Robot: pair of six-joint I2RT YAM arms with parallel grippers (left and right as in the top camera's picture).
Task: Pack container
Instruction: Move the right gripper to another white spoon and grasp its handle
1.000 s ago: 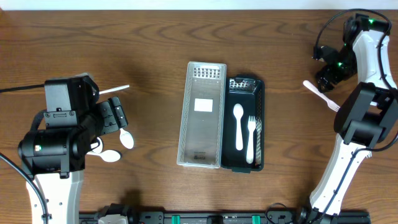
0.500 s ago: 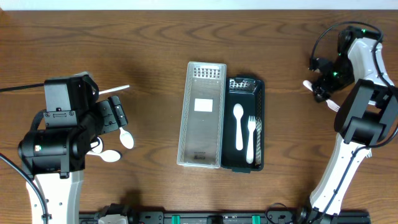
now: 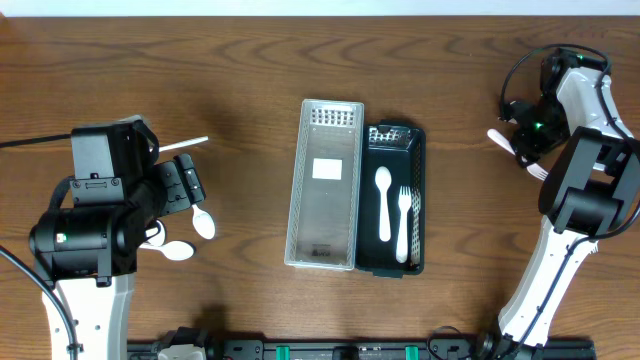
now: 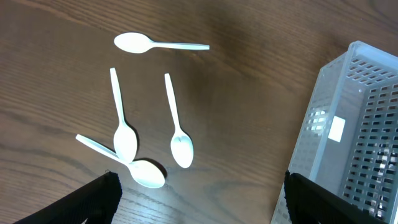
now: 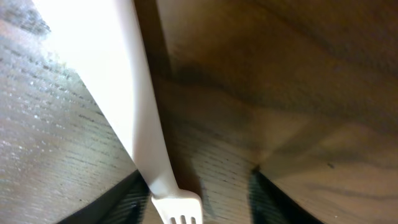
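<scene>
Brown wood-grain table (image 3: 250, 60), and dead centre sits a clear perforated bin (image 3: 325, 185) with a black tray (image 3: 423, 180) touching its right side. Out left there are four white spoons. One spoon (image 4: 160, 44) lies alone, a pair (image 4: 176, 124) lies nearly parallel, and the last spoon (image 4: 144, 172) is crossed under one of them. Far right, a white fork (image 3: 499, 139) lies flat.

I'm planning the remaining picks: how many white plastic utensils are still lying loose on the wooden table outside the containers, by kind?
White plastic spoons: 4
White plastic forks: at least 2
Total: at least 6
</scene>
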